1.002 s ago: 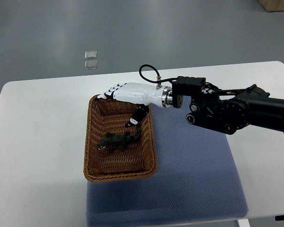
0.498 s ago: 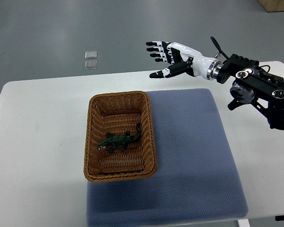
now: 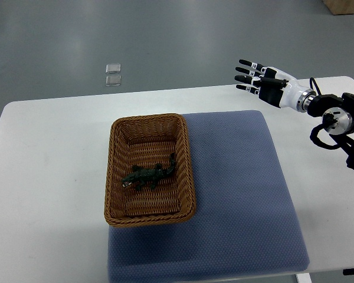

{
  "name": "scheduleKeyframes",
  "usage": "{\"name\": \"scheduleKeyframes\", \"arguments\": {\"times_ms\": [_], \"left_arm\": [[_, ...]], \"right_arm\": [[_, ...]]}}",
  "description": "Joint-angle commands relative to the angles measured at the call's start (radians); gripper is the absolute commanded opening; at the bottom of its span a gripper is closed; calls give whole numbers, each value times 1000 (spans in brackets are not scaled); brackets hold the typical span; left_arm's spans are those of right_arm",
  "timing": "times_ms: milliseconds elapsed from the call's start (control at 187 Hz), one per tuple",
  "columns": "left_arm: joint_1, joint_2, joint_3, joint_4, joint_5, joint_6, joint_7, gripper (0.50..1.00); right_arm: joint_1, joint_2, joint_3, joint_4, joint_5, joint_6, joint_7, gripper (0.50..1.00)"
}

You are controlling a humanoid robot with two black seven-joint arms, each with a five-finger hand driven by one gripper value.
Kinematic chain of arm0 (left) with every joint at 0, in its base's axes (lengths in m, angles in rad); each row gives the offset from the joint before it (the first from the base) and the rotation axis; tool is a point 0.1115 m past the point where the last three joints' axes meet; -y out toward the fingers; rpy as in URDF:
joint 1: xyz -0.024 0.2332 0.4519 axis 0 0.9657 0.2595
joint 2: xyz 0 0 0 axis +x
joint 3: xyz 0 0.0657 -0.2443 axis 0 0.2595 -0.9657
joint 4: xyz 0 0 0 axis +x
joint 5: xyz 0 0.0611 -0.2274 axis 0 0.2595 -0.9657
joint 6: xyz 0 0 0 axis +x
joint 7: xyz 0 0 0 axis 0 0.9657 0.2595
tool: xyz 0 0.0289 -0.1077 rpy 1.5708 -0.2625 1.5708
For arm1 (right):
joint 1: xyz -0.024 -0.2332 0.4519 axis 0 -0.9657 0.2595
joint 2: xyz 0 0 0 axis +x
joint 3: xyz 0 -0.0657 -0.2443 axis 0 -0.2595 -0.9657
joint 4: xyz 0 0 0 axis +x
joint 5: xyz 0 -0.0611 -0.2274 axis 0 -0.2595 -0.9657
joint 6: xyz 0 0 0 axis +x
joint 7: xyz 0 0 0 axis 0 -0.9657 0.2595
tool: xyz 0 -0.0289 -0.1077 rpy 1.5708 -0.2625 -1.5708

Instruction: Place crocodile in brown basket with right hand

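on my top view, item by item.

right hand [image 3: 271, 84]: white and black, on a black arm [image 3: 341, 118] that comes in from the right edge. i see it over the table's far right corner, well apart from the basket. its fingers [image 3: 248, 75] are stretched straight and spread, pointing left. it grips nothing.

crocodile [image 3: 148, 175]: dark green toy, lying flat on the bottom of the basket, about halfway along it. head is toward the left wall, tail angled up toward the right wall.

basket [image 3: 148, 118]: brown wicker, rectangular, long side running away from me. it stands along the mat's left edge and covers that edge. i cannot tell how much of it rests on the mat.

mat [image 3: 242, 188]: blue-grey, textured. it spreads from the basket across the middle of the table and down to the near edge.

table [image 3: 47, 153]: white, with rounded corners.

floor [image 3: 177, 41]: grey, beyond the table. two small clear squares [image 3: 112, 75] lie on it, one just beyond the other. a corner of a brown box [image 3: 345, 6] shows at top right.
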Motion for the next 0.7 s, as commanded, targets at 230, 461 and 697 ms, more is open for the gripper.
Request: {"name": "scheduleKeyframes", "arguments": {"times_ms": [230,461,697], "left_arm": [[0,0,0,0,0,0,0,1000],[0,0,0,0,0,0,0,1000],[0,0,0,0,0,0,0,1000]], "right_arm": [[-21,6,3,-11,96,-1,23,928],[-21,-2,1,-10,94,7,28,928],[-24,0,1,-10,94,8,28,930]]}}
